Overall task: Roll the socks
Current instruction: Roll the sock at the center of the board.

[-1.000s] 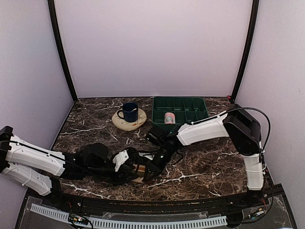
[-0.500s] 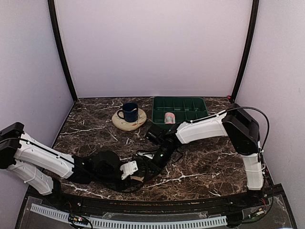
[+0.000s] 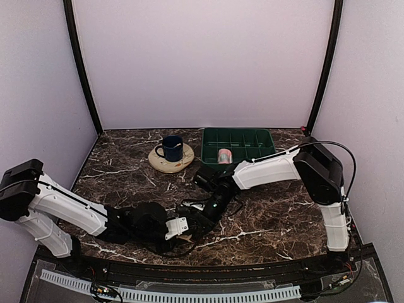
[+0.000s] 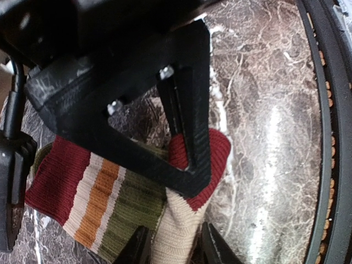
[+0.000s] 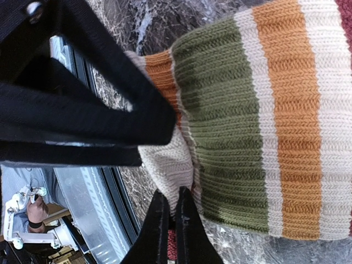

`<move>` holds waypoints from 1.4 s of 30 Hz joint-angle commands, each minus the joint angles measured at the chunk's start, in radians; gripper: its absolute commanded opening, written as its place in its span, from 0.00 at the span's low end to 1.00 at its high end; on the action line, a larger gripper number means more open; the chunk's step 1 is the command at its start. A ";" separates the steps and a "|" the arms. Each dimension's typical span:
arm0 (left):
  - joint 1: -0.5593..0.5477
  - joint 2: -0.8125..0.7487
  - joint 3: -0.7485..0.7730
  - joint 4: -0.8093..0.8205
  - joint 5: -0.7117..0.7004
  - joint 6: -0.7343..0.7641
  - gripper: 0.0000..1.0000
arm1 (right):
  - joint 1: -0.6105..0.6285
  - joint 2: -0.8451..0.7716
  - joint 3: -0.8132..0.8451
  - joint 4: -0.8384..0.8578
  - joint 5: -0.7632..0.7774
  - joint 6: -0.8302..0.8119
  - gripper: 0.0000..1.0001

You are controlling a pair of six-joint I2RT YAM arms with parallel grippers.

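Note:
The cream sock [image 4: 104,198] with green, orange and red stripes lies flat near the table's front edge, mostly hidden under both grippers in the top view. My right gripper [image 5: 169,212] is shut, pinching a cream fold of the sock [image 5: 247,126]. My left gripper [image 4: 176,250] meets it from the left. Its jaws stand astride the cream part beside the maroon end, with a thin dark gap on one side. From above, the left gripper [image 3: 184,231] and right gripper [image 3: 197,224] nearly touch. The pink sock [image 3: 224,156] sits rolled in the green tray [image 3: 252,136].
A dark blue mug [image 3: 172,148] stands on a round tan coaster [image 3: 165,165] at the back, left of the green tray. The black frame rail [image 4: 330,137] runs just beyond the sock along the table's front edge.
My left arm has lowered its gripper toward the sock, close beside the right one. The right arm has hardly moved.

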 commanded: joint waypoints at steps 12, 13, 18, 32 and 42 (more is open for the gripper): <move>-0.009 0.038 0.052 -0.092 -0.024 0.013 0.10 | -0.008 0.031 0.043 -0.036 -0.028 -0.019 0.00; -0.009 0.041 0.054 -0.099 -0.021 0.012 0.09 | -0.008 0.031 0.044 -0.036 -0.028 -0.017 0.00; -0.009 0.051 0.068 -0.135 0.001 -0.008 0.03 | -0.008 0.033 0.045 -0.032 -0.027 -0.013 0.00; -0.002 0.061 0.127 -0.249 0.099 -0.063 0.00 | -0.035 -0.070 -0.096 0.131 -0.010 0.066 0.32; 0.060 0.041 0.133 -0.270 0.208 -0.121 0.00 | -0.098 -0.211 -0.304 0.373 0.010 0.197 0.32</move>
